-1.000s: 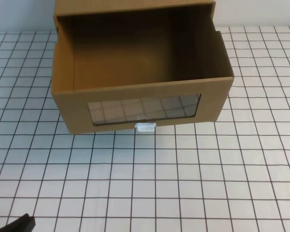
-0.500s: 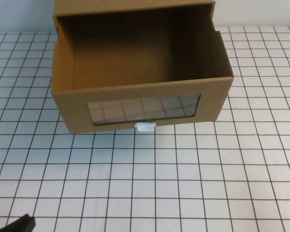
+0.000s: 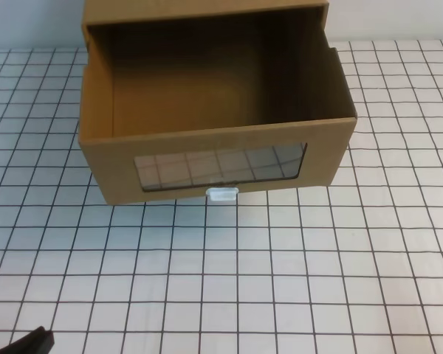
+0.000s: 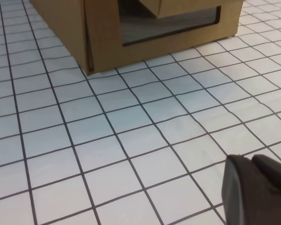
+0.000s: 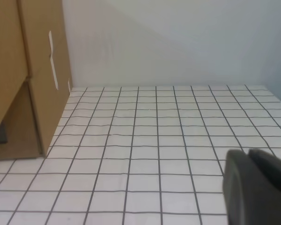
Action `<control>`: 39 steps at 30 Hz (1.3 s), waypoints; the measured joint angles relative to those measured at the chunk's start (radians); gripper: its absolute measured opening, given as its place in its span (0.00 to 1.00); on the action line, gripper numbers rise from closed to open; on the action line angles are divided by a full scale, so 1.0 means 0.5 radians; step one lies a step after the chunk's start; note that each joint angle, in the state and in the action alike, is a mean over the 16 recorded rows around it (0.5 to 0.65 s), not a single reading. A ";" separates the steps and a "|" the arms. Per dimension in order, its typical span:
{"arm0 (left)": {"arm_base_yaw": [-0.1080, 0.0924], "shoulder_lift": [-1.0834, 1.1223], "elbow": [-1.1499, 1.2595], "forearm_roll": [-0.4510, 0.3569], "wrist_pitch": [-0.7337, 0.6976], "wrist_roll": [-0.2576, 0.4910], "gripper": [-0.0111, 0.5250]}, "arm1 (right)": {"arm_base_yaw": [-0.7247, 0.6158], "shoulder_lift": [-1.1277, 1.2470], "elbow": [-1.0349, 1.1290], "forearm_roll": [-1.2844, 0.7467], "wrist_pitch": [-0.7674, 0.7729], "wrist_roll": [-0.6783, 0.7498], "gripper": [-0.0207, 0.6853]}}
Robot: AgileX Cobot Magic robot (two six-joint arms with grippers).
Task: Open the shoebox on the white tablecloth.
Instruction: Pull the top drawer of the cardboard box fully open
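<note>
While one shoebox (image 3: pixel 214 140) is seen pulled open at the far edge of the white tablecloth (image 3: pixel 280 280), wide bare cloth is left before it. Two grippers are counted: right gripper (image 5: pixel 257 187) pressed together, left gripper pressed together too.

Both grippers, left (image 4: pixel 258 187) and right (image 5: pixel 257 187), hang low with fingers pressed together, holding nothing.

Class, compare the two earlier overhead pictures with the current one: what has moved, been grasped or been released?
Nothing visibly changed. The shoebox sits in the same spot on the white tablecloth with its drawer pulled out, the small white tab untouched, and no gripper near it.
</note>
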 joint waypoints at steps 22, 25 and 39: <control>0.000 0.000 0.000 0.000 0.000 0.000 0.02 | 0.000 0.000 0.054 0.669 0.485 -0.706 0.01; 0.000 0.000 0.000 0.000 0.000 0.000 0.02 | 0.000 0.000 0.055 0.672 0.496 -0.708 0.01; 0.108 -0.035 0.000 0.254 -0.152 -0.118 0.02 | 0.000 0.000 0.055 0.674 0.498 -0.714 0.01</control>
